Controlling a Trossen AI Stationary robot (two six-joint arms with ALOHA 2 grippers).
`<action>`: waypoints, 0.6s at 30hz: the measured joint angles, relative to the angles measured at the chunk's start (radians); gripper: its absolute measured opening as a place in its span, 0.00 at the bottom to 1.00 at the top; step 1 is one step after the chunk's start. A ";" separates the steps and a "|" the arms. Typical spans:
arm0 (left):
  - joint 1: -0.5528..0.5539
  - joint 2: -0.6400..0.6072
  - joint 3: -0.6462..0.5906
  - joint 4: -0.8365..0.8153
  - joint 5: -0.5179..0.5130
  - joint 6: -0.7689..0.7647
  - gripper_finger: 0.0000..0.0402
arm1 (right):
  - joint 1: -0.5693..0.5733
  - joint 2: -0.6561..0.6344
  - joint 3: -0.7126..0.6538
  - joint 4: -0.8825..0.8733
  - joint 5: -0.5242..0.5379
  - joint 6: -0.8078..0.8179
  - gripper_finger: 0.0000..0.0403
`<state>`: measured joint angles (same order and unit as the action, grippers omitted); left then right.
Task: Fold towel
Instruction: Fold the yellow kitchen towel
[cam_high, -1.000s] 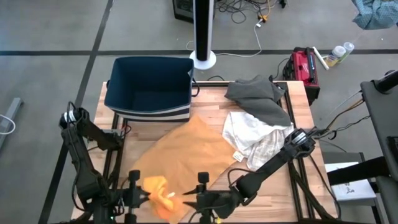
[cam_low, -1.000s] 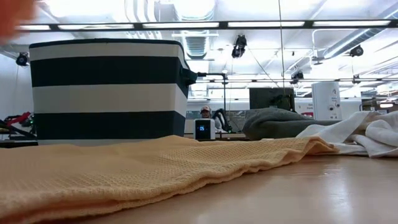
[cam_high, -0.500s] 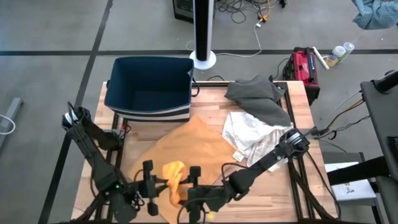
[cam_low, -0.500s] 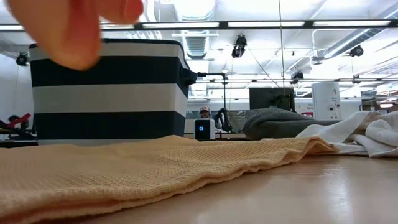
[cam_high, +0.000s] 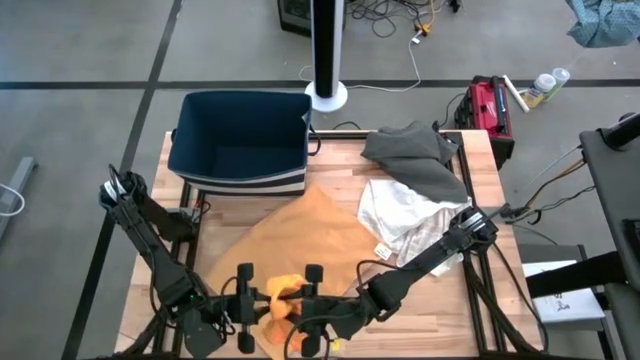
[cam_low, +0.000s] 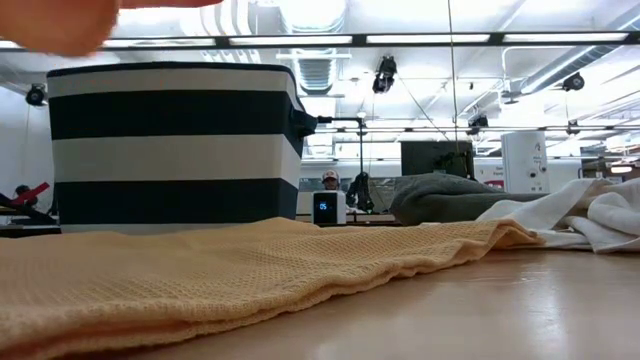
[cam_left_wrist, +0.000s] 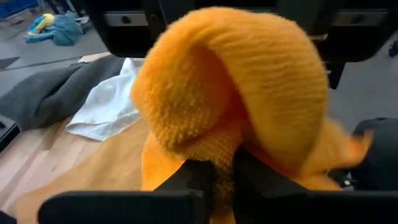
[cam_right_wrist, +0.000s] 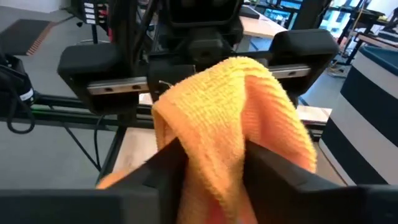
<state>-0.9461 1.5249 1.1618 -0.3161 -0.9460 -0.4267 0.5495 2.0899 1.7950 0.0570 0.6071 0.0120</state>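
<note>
Tabletop (cam_high: 340, 180) first: light wood, with a big navy-and-white striped bin (cam_high: 240, 145) at the far left corner. Next down in size, a tan cloth is spread flat over the middle of the wood, and a smaller orange towel is bunched up and lifted at the front edge. A grey cloth (cam_high: 410, 150) lies at the far right, with a crumpled white cloth (cam_high: 410, 220) just in front of it, touching the tan cloth's right side. Both arms meet at that lifted towel, facing each other. The left claw (cam_high: 262, 303) is clenched tight on a fold of the orange towel (its wrist view shows the fingers (cam_left_wrist: 199, 177) pinched right into the weave). The right claw (cam_high: 296, 302) has its fingers (cam_right_wrist: 171, 168) either side of the same bunch, closing on it. Smallest thing: a tiny display box (cam_low: 328, 207) glowing behind the bin.
</note>
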 joint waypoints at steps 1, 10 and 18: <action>-0.001 0.000 0.000 0.001 0.002 0.001 0.06 | -0.001 0.000 0.000 0.000 0.000 -0.005 0.27; -0.005 -0.002 0.000 -0.035 0.054 0.013 0.22 | -0.001 -0.010 0.000 -0.038 0.148 -0.131 0.03; -0.006 -0.002 -0.032 -0.399 0.076 -0.371 0.49 | -0.060 -0.151 0.002 -0.680 0.511 0.096 0.01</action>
<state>-0.9523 1.5231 1.1301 -0.7151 -0.8696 -0.7981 0.4895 1.9392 1.7966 -0.6233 1.1184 0.1079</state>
